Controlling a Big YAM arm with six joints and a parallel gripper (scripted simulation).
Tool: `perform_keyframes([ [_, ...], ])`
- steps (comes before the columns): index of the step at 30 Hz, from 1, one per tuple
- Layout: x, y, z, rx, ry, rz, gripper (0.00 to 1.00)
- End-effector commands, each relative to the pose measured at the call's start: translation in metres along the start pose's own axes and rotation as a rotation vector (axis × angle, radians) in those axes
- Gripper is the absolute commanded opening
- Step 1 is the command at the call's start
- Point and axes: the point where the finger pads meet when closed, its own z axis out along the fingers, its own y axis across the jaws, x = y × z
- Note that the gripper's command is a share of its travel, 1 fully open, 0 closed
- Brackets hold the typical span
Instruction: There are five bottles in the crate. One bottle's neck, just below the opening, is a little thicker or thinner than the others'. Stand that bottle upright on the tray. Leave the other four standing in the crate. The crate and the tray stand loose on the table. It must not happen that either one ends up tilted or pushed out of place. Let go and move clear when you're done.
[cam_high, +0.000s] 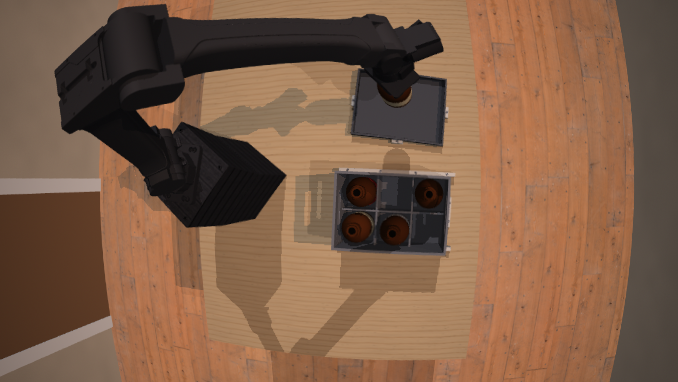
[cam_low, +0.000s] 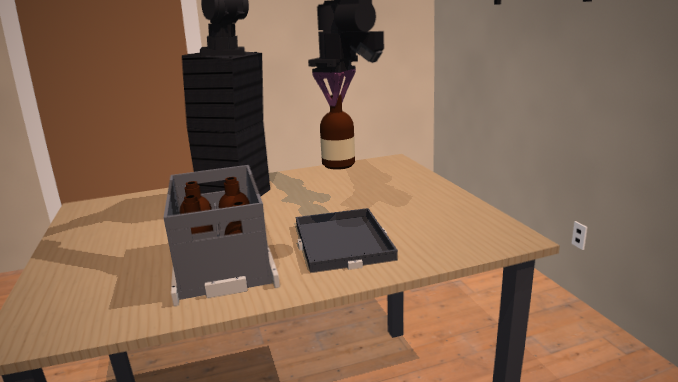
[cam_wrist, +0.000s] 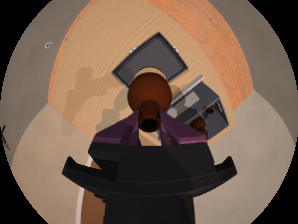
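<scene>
Nearest to us, the gripper (cam_high: 397, 86) (cam_low: 334, 103) (cam_wrist: 149, 114) has its jaws closed narrowly on the neck of a brown bottle (cam_high: 397, 101) (cam_low: 337, 142) (cam_wrist: 149, 92), which hangs upright above table height; we cannot tell whether its neck is the odd one. If it isn't, careful placing still leaves us with the wrong bottle out. In the top view it shows toward twelve o'clock of the tray (cam_high: 400, 125) (cam_low: 350, 240) (cam_wrist: 160, 57), so lowering without centring could set its base on the rim and tip or shove that loose tray. Letting go too high could topple the bottle, and spreading the fingers against its neck while leaving could drag it. At six o'clock of the tray, the crate (cam_high: 334, 215) (cam_low: 217, 265) (cam_wrist: 205, 95) holds four other bottles (cam_high: 361, 192) (cam_low: 232, 197) (cam_wrist: 199, 124), and a low swing that way could knock it. Under everything lies a pale wood-grained table (cam_high: 425, 320) (cam_low: 440, 225) (cam_wrist: 85, 50), with orange floorboards (cam_high: 550, 200) (cam_low: 450, 310) (cam_wrist: 225, 50) below. Farther off, in the exterior view, we see a brown panel (cam_low: 110, 100) toward ten o'clock and a grey wall (cam_low: 500, 125) with a white outlet (cam_low: 579, 235) (cam_wrist: 48, 45) toward three.
</scene>
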Motion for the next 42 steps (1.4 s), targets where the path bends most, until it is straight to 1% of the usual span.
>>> perform_keyframes([
  [1, -0.03, -0.001, -0.019, 0.018, -0.048, -0.004, 0.0],
  [18, -0.03, -0.001, -0.019, 0.018, -0.048, -0.004, 0.0],
  [23, -0.028, -0.001, -0.015, 0.016, -0.042, -0.004, 0.0],
  [28, -0.034, -0.003, -0.014, 0.023, -0.063, -0.005, 0.0],
  [30, -0.034, -0.003, -0.014, 0.023, -0.063, -0.005, 0.0],
  [31, -0.036, -0.003, -0.017, 0.026, -0.074, -0.005, 0.0],
  [33, -0.032, -0.002, -0.005, 0.019, -0.053, -0.005, 0.0],
  [35, -0.03, -0.002, 0.0, 0.018, -0.048, -0.004, 0.0],
  [37, -0.036, -0.003, -0.009, 0.025, -0.071, -0.005, 0.0],
  [38, -0.036, -0.003, -0.009, 0.026, -0.074, -0.005, 0.0],
  [40, -0.031, -0.002, 0.005, 0.019, -0.051, -0.004, 0.0],
  [42, -0.03, -0.002, 0.011, 0.017, -0.047, -0.004, 0.0],
])
